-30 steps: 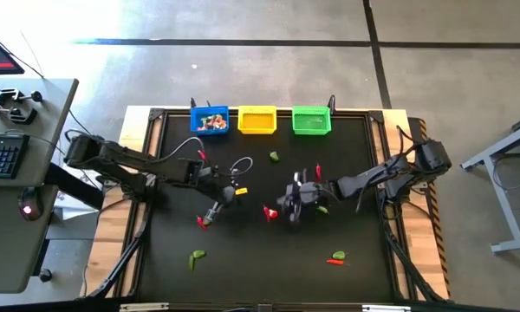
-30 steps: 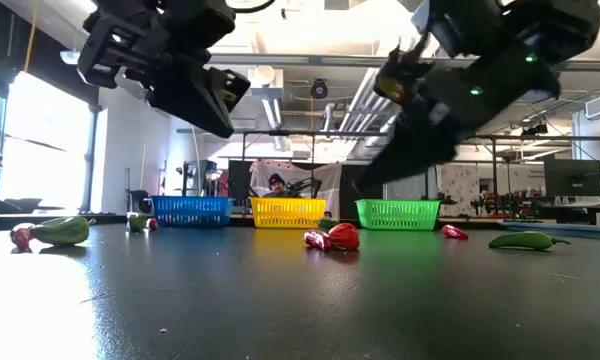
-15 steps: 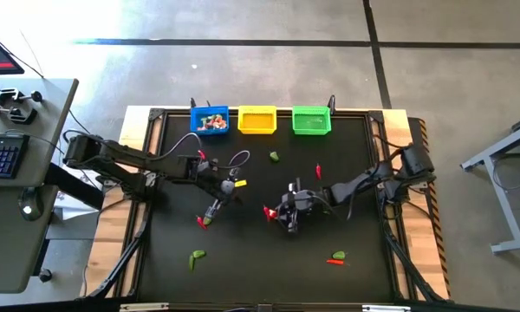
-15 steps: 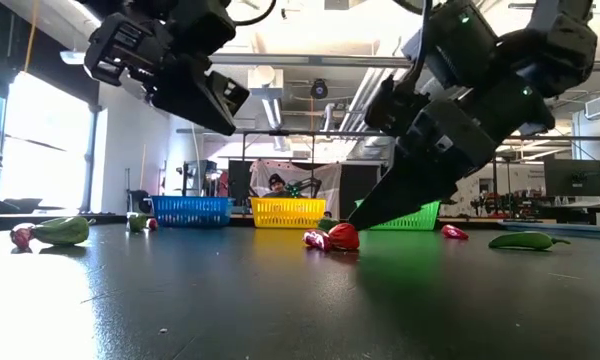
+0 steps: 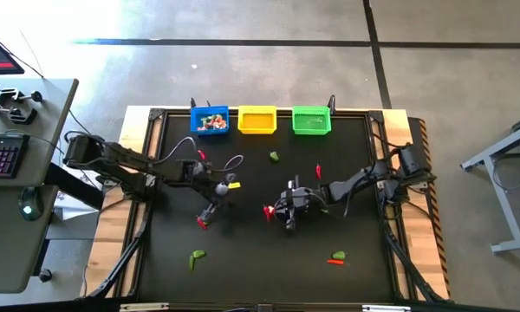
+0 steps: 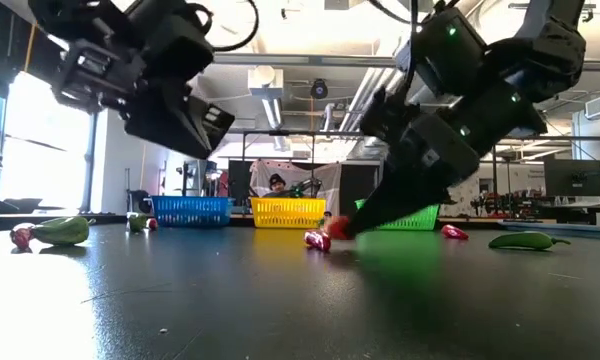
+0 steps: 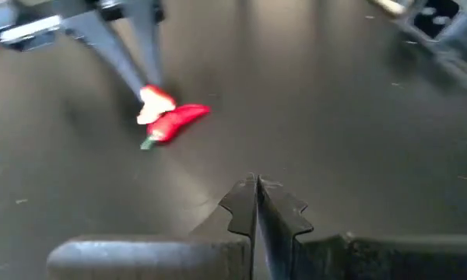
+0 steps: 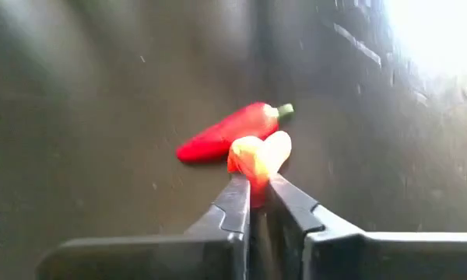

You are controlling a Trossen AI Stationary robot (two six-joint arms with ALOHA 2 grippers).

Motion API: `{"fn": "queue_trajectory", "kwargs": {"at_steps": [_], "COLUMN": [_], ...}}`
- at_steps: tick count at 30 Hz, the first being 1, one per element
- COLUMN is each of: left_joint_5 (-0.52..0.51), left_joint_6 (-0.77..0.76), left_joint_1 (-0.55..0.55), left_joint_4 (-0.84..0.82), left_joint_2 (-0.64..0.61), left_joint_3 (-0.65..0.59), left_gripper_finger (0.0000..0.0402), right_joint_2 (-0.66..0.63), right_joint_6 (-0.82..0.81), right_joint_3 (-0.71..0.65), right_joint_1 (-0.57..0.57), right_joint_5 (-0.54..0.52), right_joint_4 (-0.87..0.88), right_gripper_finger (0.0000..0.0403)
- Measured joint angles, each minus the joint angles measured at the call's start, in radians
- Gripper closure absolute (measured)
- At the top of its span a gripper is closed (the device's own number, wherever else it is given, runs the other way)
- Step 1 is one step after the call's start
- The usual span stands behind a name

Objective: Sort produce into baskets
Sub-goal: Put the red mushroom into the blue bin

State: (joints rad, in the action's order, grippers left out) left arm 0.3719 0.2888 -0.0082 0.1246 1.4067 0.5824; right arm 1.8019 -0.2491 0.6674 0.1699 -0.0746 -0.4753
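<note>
Blue basket (image 5: 210, 120), yellow basket (image 5: 256, 120) and green basket (image 5: 310, 120) are sitting on a black desk (image 5: 260, 251); a red pepper (image 8: 222, 133) is showing.

Three baskets (image 5: 258, 120), two arms (image 5: 130, 165), several loose produce pieces (image 5: 197, 256) on the table.

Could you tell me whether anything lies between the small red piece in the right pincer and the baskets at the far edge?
A small green piece does. The right pincer grips the small red piece at mid-table; otherwise bare tabletop runs to the baskets. A red chili lies beside it.
</note>
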Motion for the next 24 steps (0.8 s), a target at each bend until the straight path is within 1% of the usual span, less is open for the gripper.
{"fn": "queue_trajectory", "kwargs": {"at_steps": [1, 3, 5, 7, 12, 18, 22, 24], "left_joint_5": [-0.021, -0.115, -0.193, -0.238, -0.287, -0.379, -0.392, -0.421], "left_joint_6": [-0.004, 0.004, 0.055, 0.129, 0.307, 0.481, 0.565, 0.578], "left_joint_1": [0.002, 0.003, 0.002, -0.004, -0.045, -0.113, -0.15, -0.166], "left_joint_4": [0.034, 0.098, 0.123, 0.155, 0.236, 0.245, 0.249, 0.259], "left_joint_2": [0.0, 0.001, 0.001, 0.002, 0.002, 0.002, 0.002, 0.002], "left_joint_3": [-0.012, -0.02, -0.02, -0.02, -0.02, -0.02, -0.02, -0.02], "left_gripper_finger": [0.0401, 0.0401, 0.04, 0.0395, 0.036, 0.0316, 0.0305, 0.0304], "right_joint_2": [-0.007, -0.011, -0.011, -0.011, -0.011, -0.01, -0.01, -0.01], "right_joint_6": [0.019, 0.068, 0.114, 0.134, 0.127, 0.145, 0.153, 0.154], "right_joint_3": [0.0, 0.0, 0.0, 0.011, 0.072, 0.138, 0.17, 0.18], "right_joint_1": [-0.001, -0.008, -0.016, -0.026, -0.053, -0.059, -0.059, -0.06], "right_joint_5": [0.002, 0.043, 0.105, 0.144, 0.232, 0.262, 0.262, 0.262], "right_joint_4": [-0.016, -0.087, -0.132, -0.146, -0.134, -0.113, -0.09, -0.091], "right_gripper_finger": [0.038, 0.0385, 0.0395, 0.0398, 0.0399, 0.04, 0.04, 0.04]}}
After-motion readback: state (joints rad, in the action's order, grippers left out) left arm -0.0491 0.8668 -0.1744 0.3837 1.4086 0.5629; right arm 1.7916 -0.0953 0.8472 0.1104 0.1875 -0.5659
